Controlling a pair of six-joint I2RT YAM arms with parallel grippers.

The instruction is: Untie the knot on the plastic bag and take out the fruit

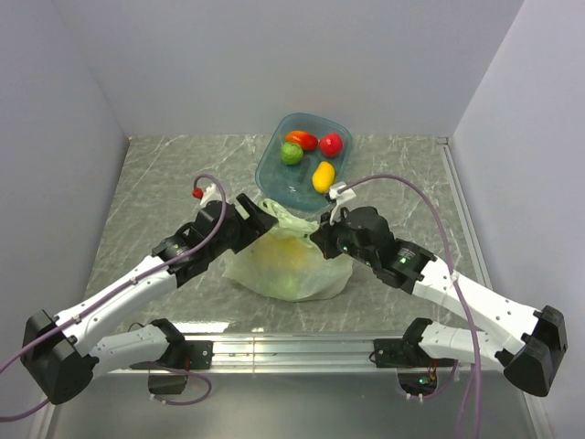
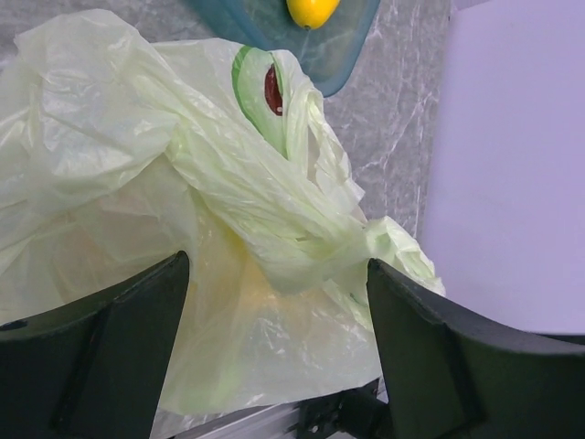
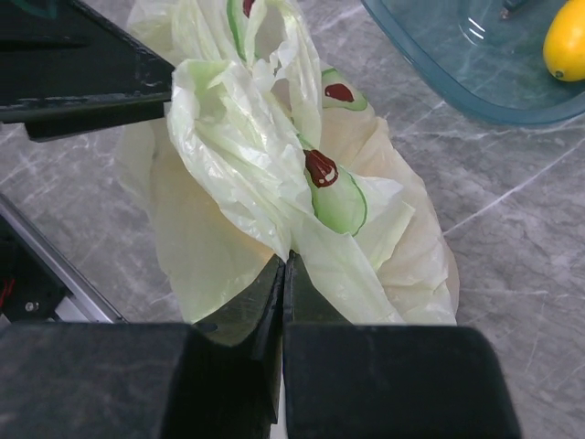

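Note:
The pale green plastic bag [image 1: 291, 263] lies on the marble table between my two grippers, with yellowish and green fruit showing faintly through the plastic [image 1: 285, 251]. Its bunched, twisted top, the knot [image 2: 274, 206], stands up with avocado prints on it; it also shows in the right wrist view [image 3: 239, 137]. My left gripper [image 2: 276, 274] is open wide, its fingers either side of the bag below the knot, not touching. My right gripper [image 3: 285, 261] is shut on a fold of the bag just below the twisted top. In the top view the left gripper [image 1: 259, 222] and right gripper [image 1: 322, 236] flank the bag's top.
A teal bowl [image 1: 274, 151] stands just behind the bag and holds a yellow oval fruit [image 1: 323, 176], a red round fruit [image 1: 331, 144], a green fruit [image 1: 292, 153] and a red-orange one [image 1: 302, 139]. White walls enclose the table on three sides.

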